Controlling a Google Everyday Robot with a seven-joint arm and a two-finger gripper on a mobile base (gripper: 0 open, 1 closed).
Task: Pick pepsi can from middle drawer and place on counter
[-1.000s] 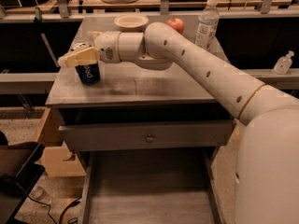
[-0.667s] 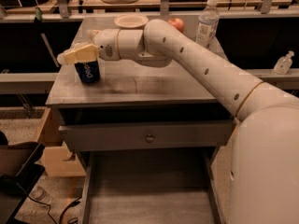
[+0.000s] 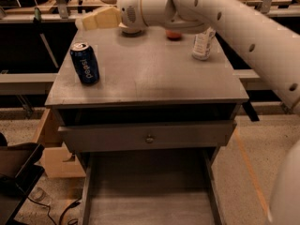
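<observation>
The pepsi can [image 3: 85, 63], dark blue with white lettering and a silver top, stands upright on its own near the left edge of the grey counter [image 3: 150, 78]. My gripper [image 3: 83, 23] hangs above the counter's back left corner, higher than the can and behind it, not touching it. The white arm reaches in from the upper right. The middle drawer [image 3: 150, 196] is pulled out below, and its grey floor is bare.
A clear plastic bottle [image 3: 203, 43] stands at the counter's back right, with a reddish fruit [image 3: 174, 34] and a bowl [image 3: 131, 31] partly hidden under the arm. A drawer front with a round knob [image 3: 149, 138] sits slightly open above the middle drawer. Cardboard boxes [image 3: 51, 153] stand on the floor at left.
The gripper has let go of the pepsi can and risen up and back. The can now stands free on the counter. The view has not shifted.
</observation>
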